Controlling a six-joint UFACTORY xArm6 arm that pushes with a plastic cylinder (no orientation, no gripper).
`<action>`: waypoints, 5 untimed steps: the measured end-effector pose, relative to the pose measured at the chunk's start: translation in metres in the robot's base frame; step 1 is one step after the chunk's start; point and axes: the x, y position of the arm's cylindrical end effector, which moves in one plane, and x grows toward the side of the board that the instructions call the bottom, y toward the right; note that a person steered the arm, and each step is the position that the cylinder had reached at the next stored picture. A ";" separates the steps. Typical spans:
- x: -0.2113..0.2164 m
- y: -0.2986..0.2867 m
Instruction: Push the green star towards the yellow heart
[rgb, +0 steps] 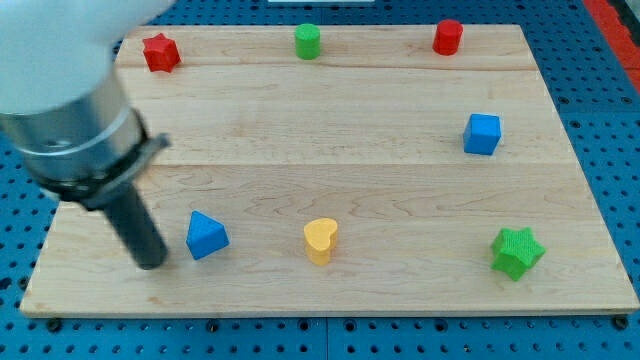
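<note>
I carry no claw; my tip (152, 264) rests beside the blue triangle (206, 236); the green star (517, 251) sits well right of the yellow heart (320, 240).

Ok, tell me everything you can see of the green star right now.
The green star is a small, chunky, matte green block with blunt points, lying flat near the wooden board's bottom right corner. Nothing touches it. The yellow heart sits well to its left; my tip is far off by the blue triangle.
</note>
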 end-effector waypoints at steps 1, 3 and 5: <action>-0.046 0.040; -0.061 0.065; -0.106 0.250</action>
